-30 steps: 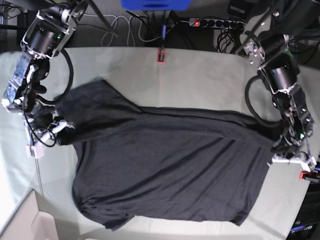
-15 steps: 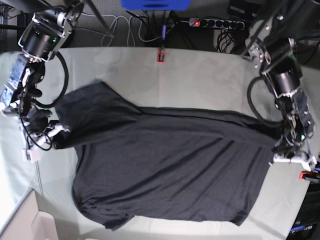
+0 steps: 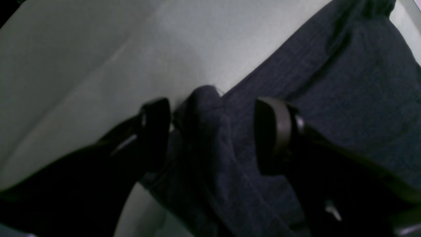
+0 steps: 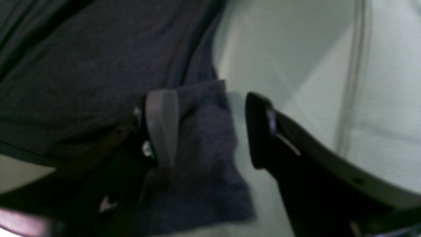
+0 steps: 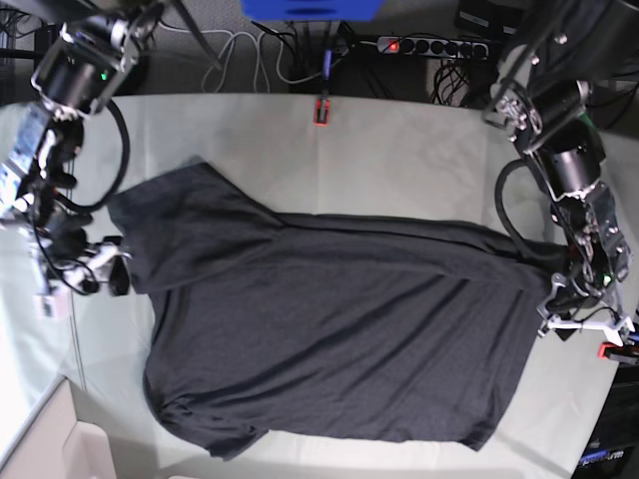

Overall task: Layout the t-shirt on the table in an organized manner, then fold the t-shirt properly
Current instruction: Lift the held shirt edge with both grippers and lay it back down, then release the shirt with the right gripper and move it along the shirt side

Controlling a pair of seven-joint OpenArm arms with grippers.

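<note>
The charcoal t-shirt (image 5: 329, 329) lies spread flat on the pale table (image 5: 399, 160), with its sleeves at the base view's left. No print shows. My right gripper (image 5: 105, 271) is at the upper sleeve's outer edge. In the right wrist view it (image 4: 210, 98) is open, and the sleeve corner (image 4: 200, 148) lies between the spread fingers. My left gripper (image 5: 555, 304) is at the shirt's right edge. In the left wrist view it (image 3: 213, 108) is open over a raised ridge of cloth (image 3: 204, 98).
A red clamp (image 5: 320, 112) sits at the table's far edge and another (image 5: 607, 349) at the right edge. A power strip with cables (image 5: 429, 45) lies beyond the far edge. A white box (image 5: 50, 449) stands at the front left corner.
My right gripper barely moved and opened, letting go of the upper sleeve. My left gripper stayed at the shirt's right edge, shifting slightly down.
</note>
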